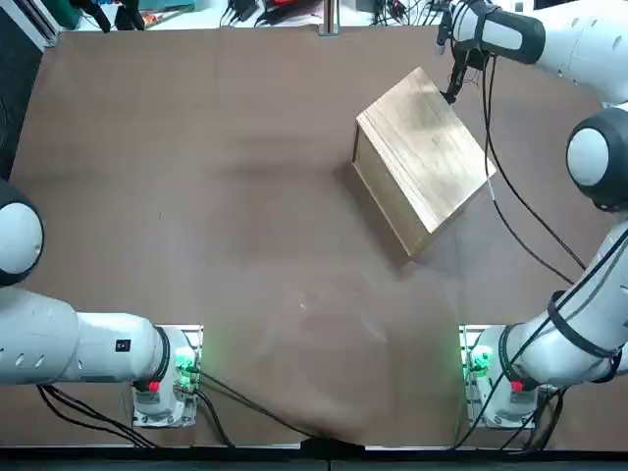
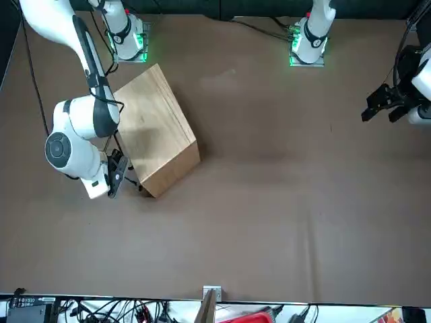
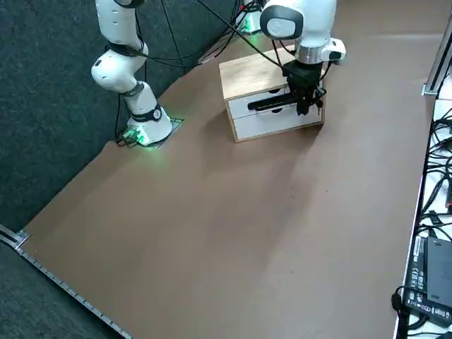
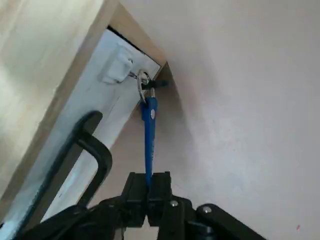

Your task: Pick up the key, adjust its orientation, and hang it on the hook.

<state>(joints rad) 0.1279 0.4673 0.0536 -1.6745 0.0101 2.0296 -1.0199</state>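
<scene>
Can count one blue key (image 4: 150,127), held at its lower end by the right gripper (image 4: 148,181), with the closed-in fingers pinching it between them. Extends from the fingertips towards the drawer side of the wooden cabinet (image 1: 422,157), with one metal ring (image 4: 141,86) at its far end. Also shows one small dark piece (image 4: 159,84) just beside the ring, too blurred to identify.

Close to the ring, on the white front of the cabinet, can see one small metal hook (image 4: 132,75) on one white mount (image 4: 117,65). Meets or nearly meets the ring there; cannot tell whether actually hooked through it. Beside the mount, on the same face of the cabinet, shows one black handle (image 4: 95,145).

From the right side view, can count two white drawers (image 3: 275,121), one above the other, in the cabinet. Stands at an angle on one brown tabletop (image 1: 245,196).

Well apart from the cabinet, past the table's edge, can make out one black box (image 3: 432,282) with a pale label among many cables (image 3: 439,166), and, from the front view, one red tray (image 2: 249,318). Can read no brand or writing on the key, cabinet or label.
</scene>
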